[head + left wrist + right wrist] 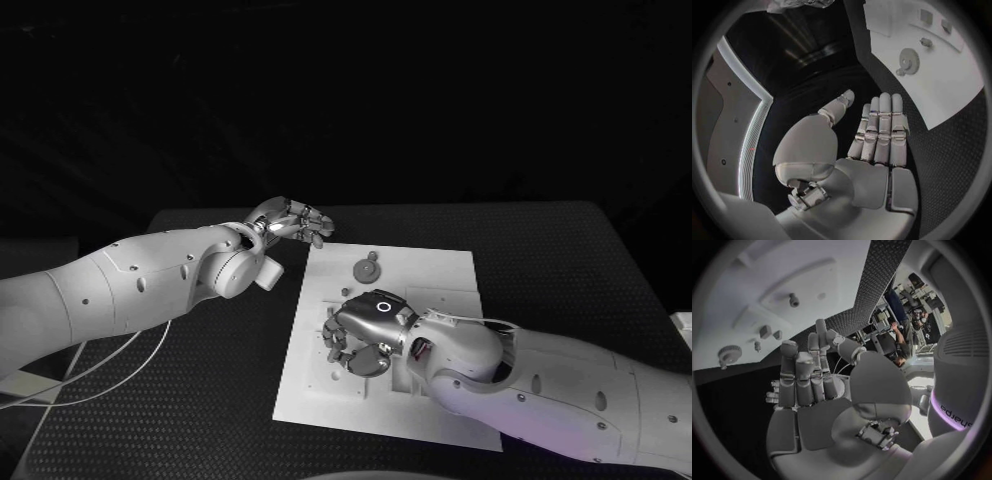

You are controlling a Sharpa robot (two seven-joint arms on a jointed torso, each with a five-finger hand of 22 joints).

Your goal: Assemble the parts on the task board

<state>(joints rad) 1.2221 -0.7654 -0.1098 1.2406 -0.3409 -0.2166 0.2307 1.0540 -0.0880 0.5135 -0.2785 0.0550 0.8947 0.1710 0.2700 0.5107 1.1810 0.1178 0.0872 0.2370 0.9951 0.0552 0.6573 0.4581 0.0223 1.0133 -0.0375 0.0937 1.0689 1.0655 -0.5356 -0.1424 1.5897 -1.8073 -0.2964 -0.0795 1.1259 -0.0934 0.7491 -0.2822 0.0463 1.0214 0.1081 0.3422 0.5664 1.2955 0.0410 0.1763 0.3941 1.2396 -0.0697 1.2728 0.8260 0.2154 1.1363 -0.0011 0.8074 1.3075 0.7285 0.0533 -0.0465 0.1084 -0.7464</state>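
the right hand hovers low over the middle of the white board, fingers curled in and most likely holding something. the gear lies flat just beyond its fingertips, nearer this hand than the left hand, which hangs off the board's far corner, fingers straight and empty.

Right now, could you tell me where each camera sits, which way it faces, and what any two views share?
Head view: on the robot's head, looking down at the task board; both arms enter, right hand over the board.
Left wrist view: behind the left hand, fingers straight, facing the board's edge.
Right wrist view: behind the right hand, facing the board.
Shared: the gear appears in all three.
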